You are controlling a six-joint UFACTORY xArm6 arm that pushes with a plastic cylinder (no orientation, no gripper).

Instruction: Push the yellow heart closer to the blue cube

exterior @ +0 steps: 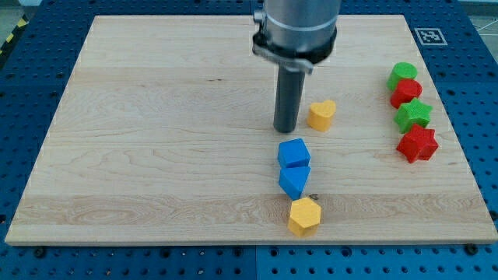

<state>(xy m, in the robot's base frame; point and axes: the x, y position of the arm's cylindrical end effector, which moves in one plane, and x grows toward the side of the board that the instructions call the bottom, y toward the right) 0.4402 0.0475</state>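
The yellow heart point(321, 113) lies right of the board's middle. The blue cube point(293, 152) lies just below and to the left of it, a short gap apart. My tip point(285, 128) stands on the board close to the heart's left side, not clearly touching it, and just above the blue cube. A second blue block point(294, 180), shape unclear, touches the cube's lower edge.
A yellow hexagonal block point(303, 216) lies below the blue pair near the board's bottom edge. At the view's right stand a green block point(403, 75), a red block point(406, 92), a green star point(413, 115) and a red star point(418, 144) in a column.
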